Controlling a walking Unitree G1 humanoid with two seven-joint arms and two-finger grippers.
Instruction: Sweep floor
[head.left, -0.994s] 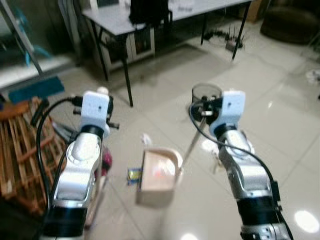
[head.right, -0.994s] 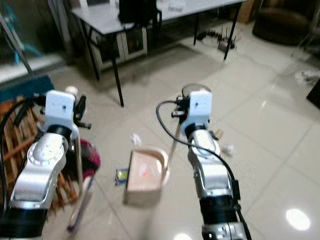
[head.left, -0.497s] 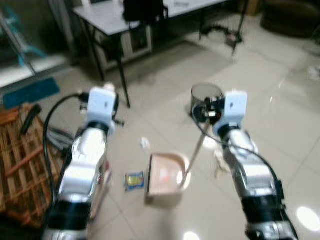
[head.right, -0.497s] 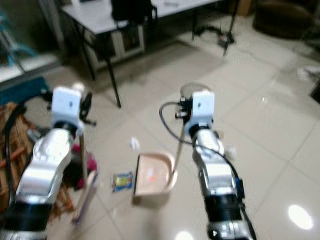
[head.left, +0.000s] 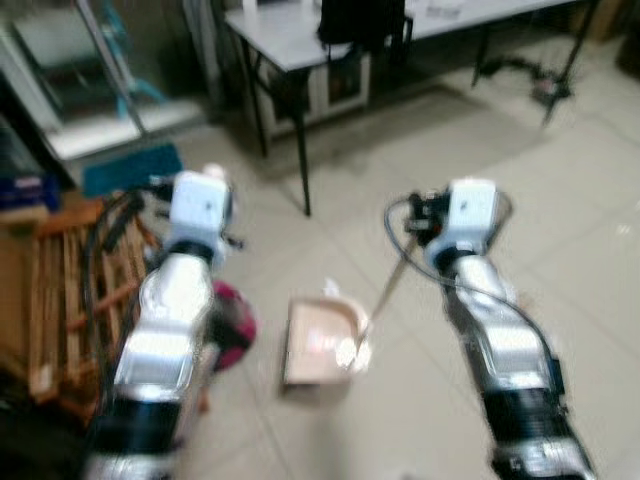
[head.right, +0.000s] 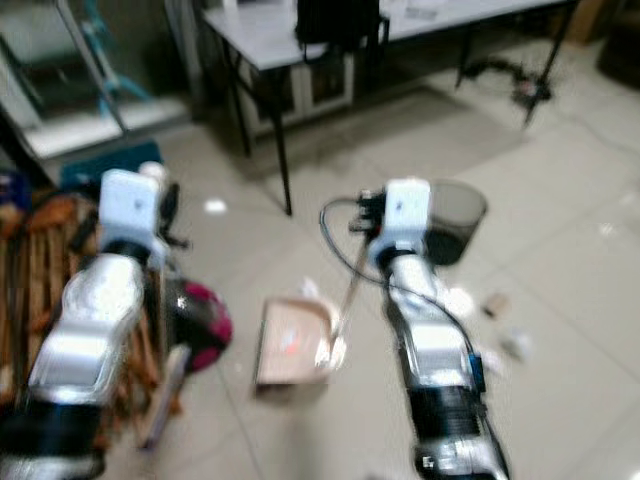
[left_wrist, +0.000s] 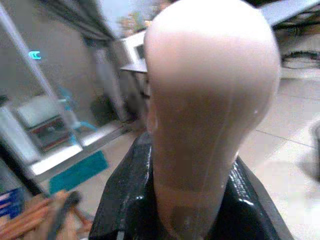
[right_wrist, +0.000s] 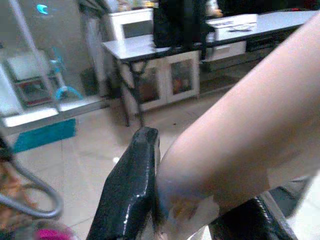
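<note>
Right gripper (right_wrist: 190, 200) is seen clamped on the pale handle (right_wrist: 240, 150) of the dustpan (head.left: 322, 342), one black finger (right_wrist: 131, 185) pressed against the handle's side. The handle's shaft is seen slanting down and left from that gripper to the pan, which is set flat on the tiled floor (head.left: 600, 230) between the two arms, its open mouth turned to the left. Left gripper (left_wrist: 190, 210) is closed about a rounded pale broom handle (left_wrist: 210, 100), black fingers (left_wrist: 125, 200) seen on both sides of it. A magenta and black vacuum cleaner is noted low on the floor beside the left arm (heavily blurred). A small white scrap (head.left: 331, 290) lies just beyond the pan's far edge. A dark round bin (head.right: 455, 215) stands behind the right arm; further bits of litter (head.right: 492, 303) are scattered to its near right. A wooden pallet (head.left: 60, 290) is stacked at far left, and a grey table (head.left: 300, 30) with black legs stands at the far side.
</note>
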